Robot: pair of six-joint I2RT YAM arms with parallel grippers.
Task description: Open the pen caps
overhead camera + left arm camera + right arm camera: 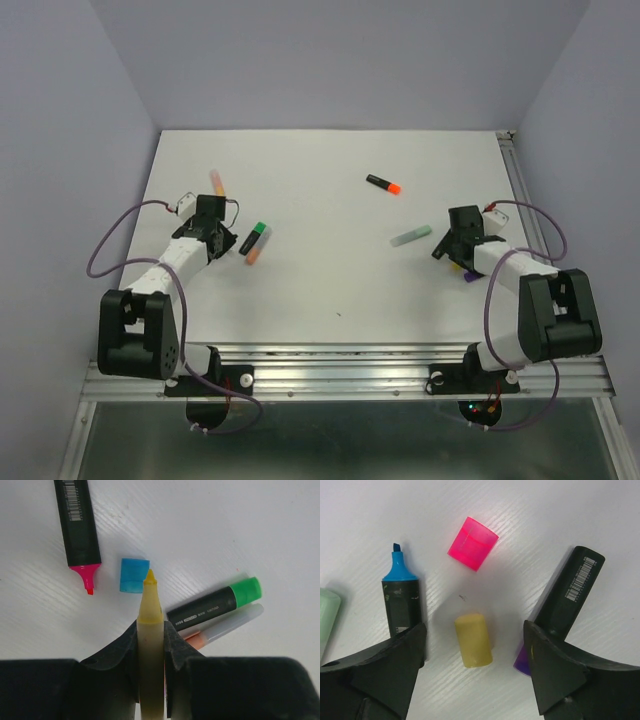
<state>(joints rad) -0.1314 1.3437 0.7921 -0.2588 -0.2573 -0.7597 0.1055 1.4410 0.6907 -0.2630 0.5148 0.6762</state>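
My left gripper (150, 630) is shut on an uncapped pastel yellow highlighter (149, 605), tip pointing away; it sits at the table's left (212, 235). A loose blue cap (134, 575) lies just left of the tip. A black highlighter with a green cap (247, 591) and a pastel one with a pale cap (240, 620) lie to the right. My right gripper (474, 629) is open over a loose yellow cap (473, 640) lying between its fingers. A loose pink cap (472, 543) lies beyond it. A purple cap (522, 662) shows on a black barrel (567, 592) by the right finger.
An uncapped pink-tipped black highlighter (77, 525) lies just left of the left gripper. An uncapped blue-tipped one (400, 595) lies by the right gripper's left finger. A pale green highlighter (410, 237) and an orange-capped black highlighter (383, 184) lie mid-table. A metal rail (520, 185) borders the right edge.
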